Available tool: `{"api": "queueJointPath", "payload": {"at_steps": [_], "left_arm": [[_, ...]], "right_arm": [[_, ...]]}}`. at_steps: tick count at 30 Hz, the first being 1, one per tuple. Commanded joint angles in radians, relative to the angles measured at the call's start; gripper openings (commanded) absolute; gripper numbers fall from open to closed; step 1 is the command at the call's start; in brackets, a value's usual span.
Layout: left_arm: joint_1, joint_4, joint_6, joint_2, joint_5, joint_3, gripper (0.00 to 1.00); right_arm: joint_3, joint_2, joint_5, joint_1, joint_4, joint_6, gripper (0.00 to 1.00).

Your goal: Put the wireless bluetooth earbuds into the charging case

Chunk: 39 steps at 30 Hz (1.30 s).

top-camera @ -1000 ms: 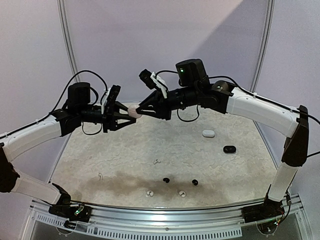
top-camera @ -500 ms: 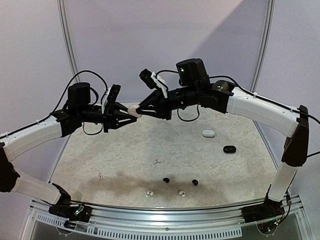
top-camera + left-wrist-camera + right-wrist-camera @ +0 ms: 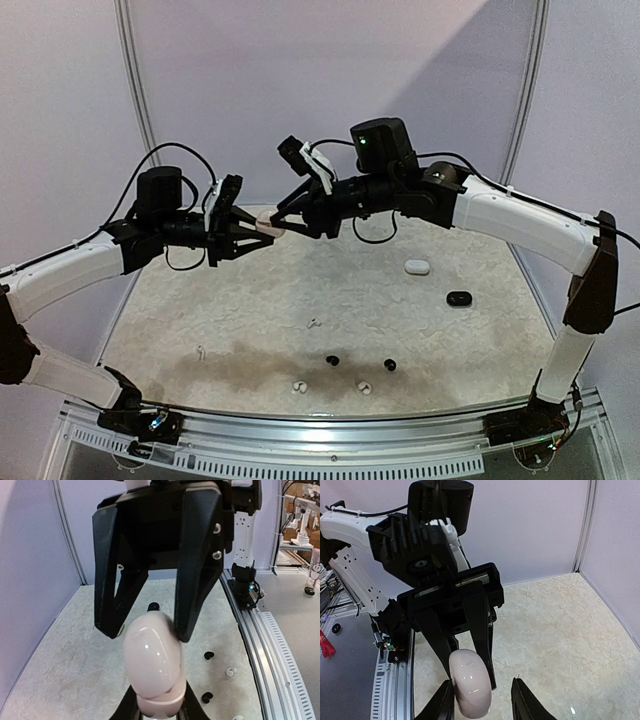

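My left gripper is shut on a pale pink pebble-like charging case and holds it high above the table; in the left wrist view the case fills the lower middle. My right gripper is open, its fingers on either side of the case's free end, one finger touching it. Four white earbuds and two black earbuds lie on the table near the front.
A white case and a black case lie at the right of the speckled table. Purple walls close in the back and sides. A metal rail runs along the front edge.
My right gripper has edged a little left and up around the pink case, its jaws looking slightly wider. My left gripper still holds the case in about the same place.
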Motion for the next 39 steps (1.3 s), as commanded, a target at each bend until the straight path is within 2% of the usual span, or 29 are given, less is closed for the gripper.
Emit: {"api": "queueJointPath", "payload": {"at_steps": [1,12,17,22,29,33,39], "left_arm": [[-0.03,-0.032,0.079,-0.026,0.043,-0.02,0.0],[-0.034,-0.032,0.084,-0.035,0.038,-0.024,0.0],[-0.034,-0.031,0.026,-0.035,0.014,-0.031,0.0],[-0.027,0.028,-0.107,-0.034,-0.052,-0.066,0.0],[-0.024,0.068,-0.186,-0.034,-0.116,-0.103,0.0],[-0.024,0.08,-0.205,-0.035,-0.171,-0.119,0.0],[-0.023,0.14,-0.257,-0.056,-0.314,-0.171,0.0]], "right_arm": [[0.004,0.022,0.089,-0.008,0.009,0.028,0.4],[-0.006,0.052,0.083,-0.012,0.016,0.096,0.39],[0.01,0.064,0.075,-0.013,0.01,0.106,0.4],[0.03,0.055,0.044,-0.03,0.033,0.151,0.47],[0.036,0.013,0.034,-0.07,0.146,0.282,0.57],[0.038,-0.002,0.137,-0.098,0.13,0.416,0.57],[0.033,0.023,0.509,-0.107,-0.12,0.575,0.52]]}}
